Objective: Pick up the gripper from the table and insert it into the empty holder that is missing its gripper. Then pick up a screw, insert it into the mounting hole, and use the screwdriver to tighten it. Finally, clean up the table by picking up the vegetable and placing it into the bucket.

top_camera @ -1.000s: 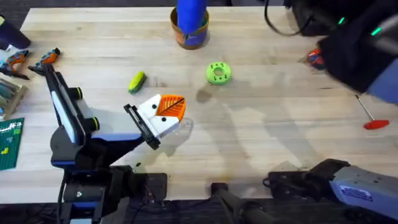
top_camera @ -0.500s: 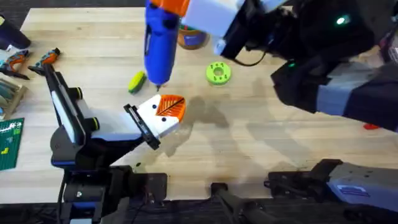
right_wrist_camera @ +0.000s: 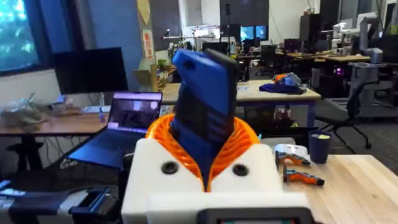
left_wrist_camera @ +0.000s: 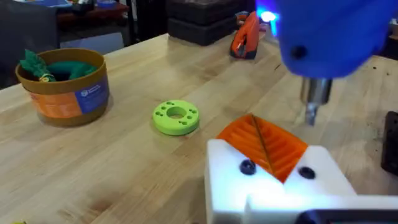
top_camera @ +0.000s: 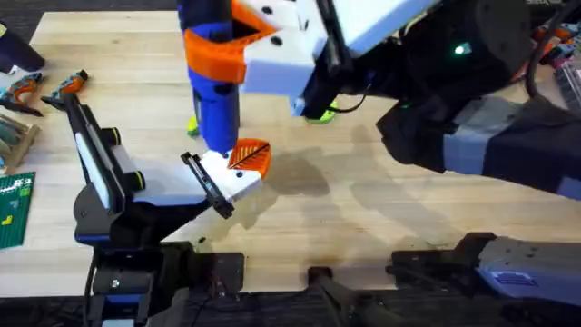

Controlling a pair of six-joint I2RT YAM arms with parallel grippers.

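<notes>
Above the middle of the table [top_camera: 381, 218], the right gripper [top_camera: 238, 56] is clamped on the screwdriver [top_camera: 213, 100], holding it upright with the bit pointing down; the right wrist view confirms the blue body [right_wrist_camera: 202, 112] pinched between the orange ribbed pads [right_wrist_camera: 239, 140]. In the left wrist view the metal bit hangs just above and beside the gripper [left_wrist_camera: 264, 146], the orange wedge seated on the holder [left_wrist_camera: 273, 186], whose white block shows two dark screw heads on its face. In the overhead view the wedge [top_camera: 250, 156] and the holder [top_camera: 227, 177] sit at the tip of the left arm, directly under the screwdriver. The left gripper's fingers are closed. The bucket [left_wrist_camera: 62, 87] stands well apart near the far table edge, green material inside. A lime-green disc [left_wrist_camera: 176, 117] lies between the bucket and the holder.
</notes>
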